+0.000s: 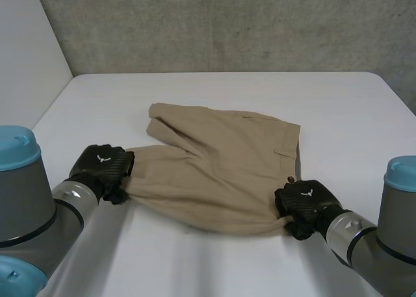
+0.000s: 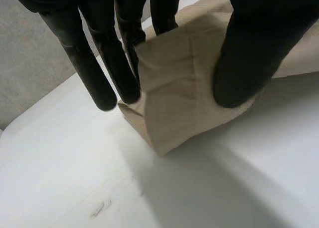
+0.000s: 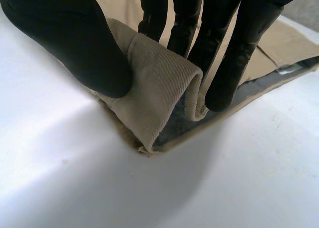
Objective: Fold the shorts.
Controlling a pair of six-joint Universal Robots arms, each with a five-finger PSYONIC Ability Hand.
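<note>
Lying flat across the middle of the white table (image 1: 338, 115), the tan shorts (image 1: 221, 173) have their waistband toward the robot's right and their two legs toward its left, the far leg angled away toward the grey concrete wall (image 1: 260, 24). A small dark button (image 1: 290, 178) sits at the waistband near the front edge. The left hand (image 1: 103, 170) is at the hem of the nearer leg, at the cloth's left end. In the left wrist view its thumb (image 2: 254, 53) presses on top of the hem while some of its fingers (image 2: 127, 43) go in behind the fabric, so the hem is pinched between them; other fingers stand straight beside the cloth with their tips above the table. The hem corner is bunched up a little off the surface. The right hand (image 1: 304, 206) is at the near corner of the waistband, at the cloth's right end. In the right wrist view its thumb (image 3: 75, 48) and fingers (image 3: 234, 53) clamp a raised fold of the waistband, whose dark inner lining (image 3: 174, 123) shows underneath. Both grey arms reach in from the near side, well apart, with the shorts between them.
</note>
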